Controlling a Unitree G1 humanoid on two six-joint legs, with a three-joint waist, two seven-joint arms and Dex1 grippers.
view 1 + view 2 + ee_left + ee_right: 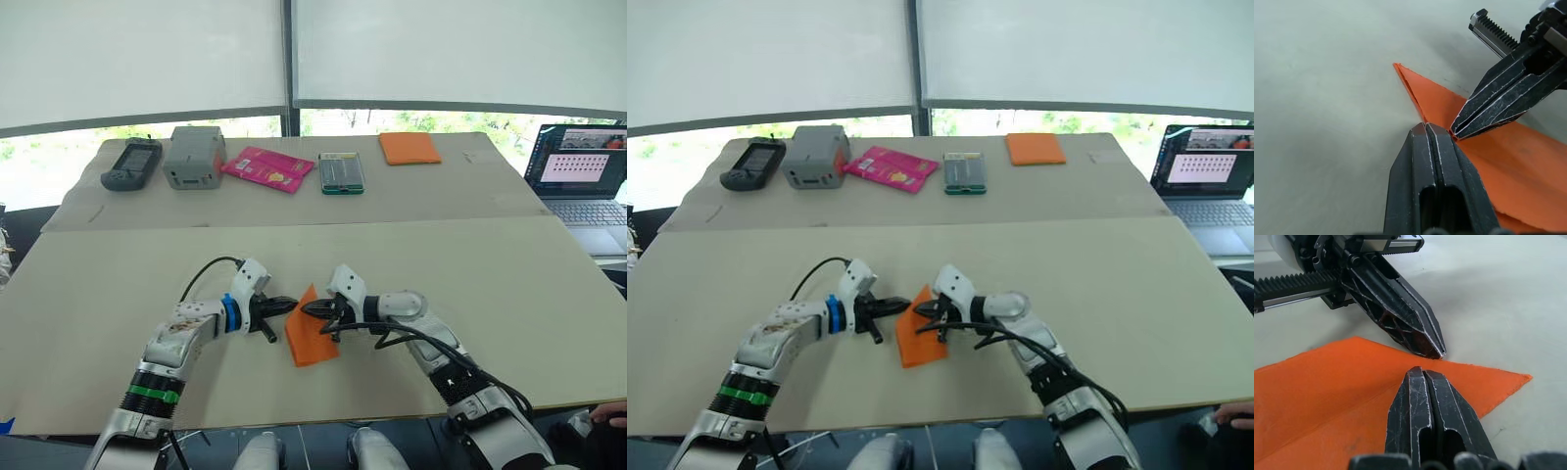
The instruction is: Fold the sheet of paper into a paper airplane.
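Beige table (509, 294), folded orange sheet (312, 338), closed fingers (1426, 134)

**How our four cameras sit**

From the head, our two eyes look forward and down across the table (549, 323), set well back; both take in the far row of objects and the laptop (578, 171) at 2 o'clock. Our wrist cameras sit very close, each looking along its own closed fingers. They face one another, sharing the sheet of paper (1508, 161) and the meeting fingertips: the left gripper (1437, 351) and the right gripper (1453, 133).
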